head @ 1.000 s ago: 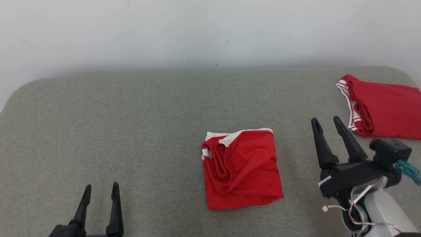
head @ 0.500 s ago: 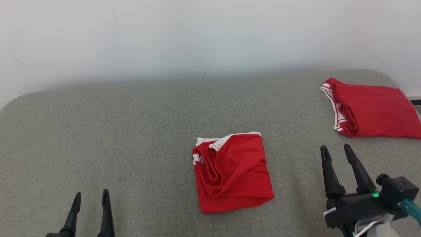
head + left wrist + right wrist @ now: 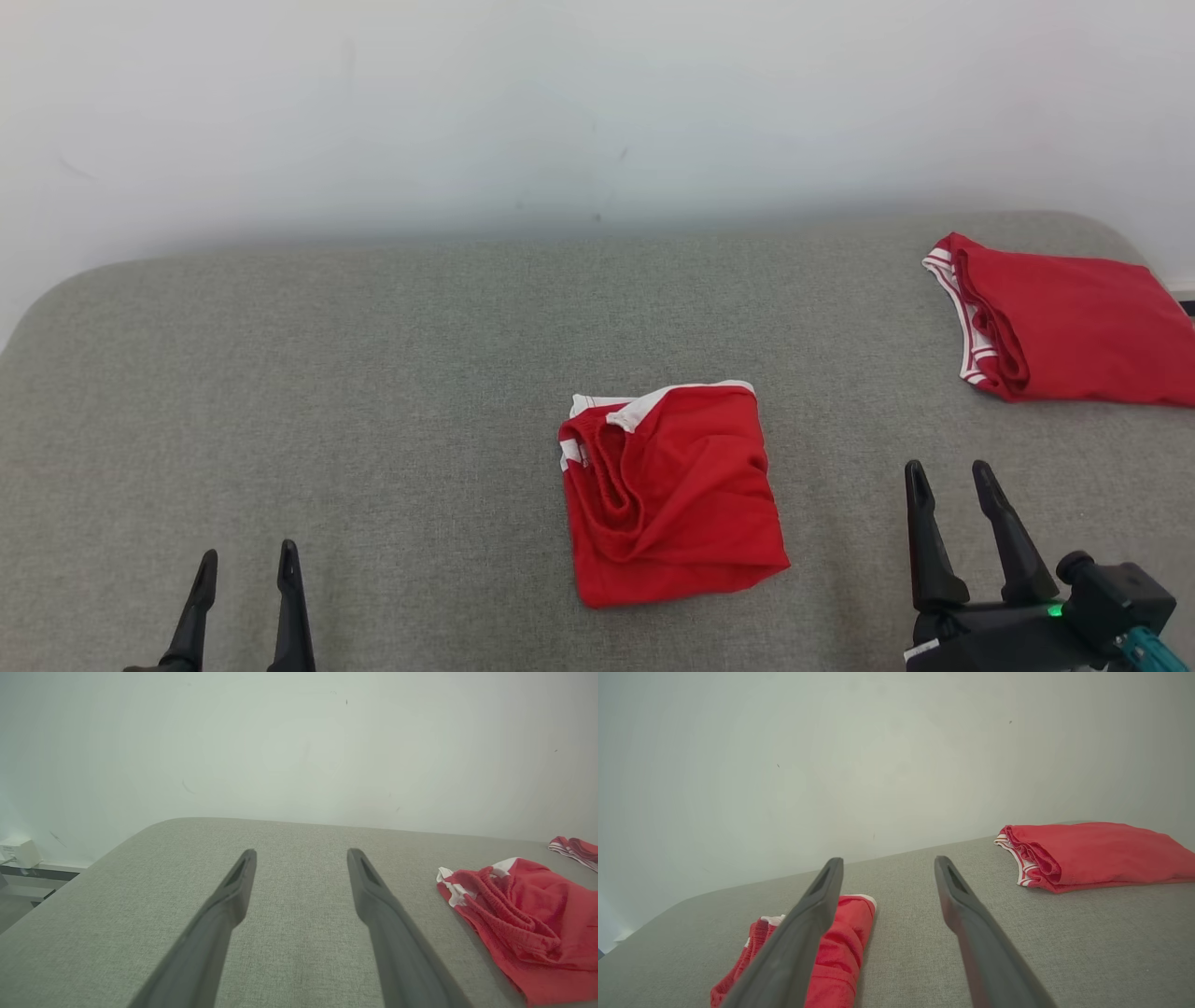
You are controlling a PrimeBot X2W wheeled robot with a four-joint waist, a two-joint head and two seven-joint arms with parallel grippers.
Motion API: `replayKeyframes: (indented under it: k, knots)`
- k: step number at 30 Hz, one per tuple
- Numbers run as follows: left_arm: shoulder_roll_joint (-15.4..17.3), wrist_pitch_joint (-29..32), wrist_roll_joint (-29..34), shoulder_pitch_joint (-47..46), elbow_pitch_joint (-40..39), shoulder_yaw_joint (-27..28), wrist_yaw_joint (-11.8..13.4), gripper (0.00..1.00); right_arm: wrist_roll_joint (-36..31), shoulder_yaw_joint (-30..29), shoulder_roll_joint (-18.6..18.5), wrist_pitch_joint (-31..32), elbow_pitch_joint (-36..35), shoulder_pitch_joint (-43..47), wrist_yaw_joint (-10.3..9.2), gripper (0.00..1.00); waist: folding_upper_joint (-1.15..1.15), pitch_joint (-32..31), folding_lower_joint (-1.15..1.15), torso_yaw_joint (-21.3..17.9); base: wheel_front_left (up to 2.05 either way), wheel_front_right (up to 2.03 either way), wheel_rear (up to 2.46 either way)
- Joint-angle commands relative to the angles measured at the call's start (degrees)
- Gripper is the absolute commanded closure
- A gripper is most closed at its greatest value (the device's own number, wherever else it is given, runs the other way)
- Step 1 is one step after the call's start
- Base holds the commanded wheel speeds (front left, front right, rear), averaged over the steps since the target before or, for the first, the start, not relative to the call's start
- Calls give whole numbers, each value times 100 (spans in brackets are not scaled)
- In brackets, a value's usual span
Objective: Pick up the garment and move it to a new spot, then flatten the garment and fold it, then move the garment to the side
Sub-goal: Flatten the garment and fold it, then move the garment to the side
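drawn back to the near edge of the grey table [image 3: 373, 373], right gripper [image 3: 947, 467] and left gripper [image 3: 248, 551] both stand spread and empty, the folded garment [image 3: 672, 495] lies at the table's middle, so folding looks done and next calls for pinching it and carrying it sideways.

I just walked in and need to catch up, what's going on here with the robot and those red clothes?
Nothing is being handled right now. The left gripper and right gripper are both open and empty, low over the near part of the grey padded surface. A red garment with white trim lies folded in the middle, between them. A second folded red garment sits at the far right. The middle one looks folded but not yet moved aside.
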Motion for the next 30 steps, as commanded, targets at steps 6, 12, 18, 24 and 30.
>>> replayKeyframes:
  k: [6, 12, 18, 24, 30]
  knots:
    - [-10, -16, 111, 110, -16, 22, -19, 0, -182, -82, 190, -2, 5, 260, -13, 0, 0, -28, 0, 70, 0, 0, 0]
    - [-10, -16, 108, 114, -9, 26, 4, 0, -269, -62, 242, -2, 31, 309, -13, 0, 0, -26, 0, 105, 0, 0, 0]
    - [-10, -16, 127, 126, -17, 36, 17, 0, -286, -55, 250, -2, 55, 319, -13, 0, 0, -29, 0, 124, 0, 0, 0]
    - [-10, -16, 115, 144, -10, 28, 31, 0, -329, -30, 253, -3, 103, 292, -13, 0, 0, -29, 0, 134, 0, 0, 0]
    - [-9, -16, 155, 154, -6, 20, 47, 0, -398, -9, 242, -3, 159, 260, -13, 0, 0, -39, 0, 142, 0, 0, 0]
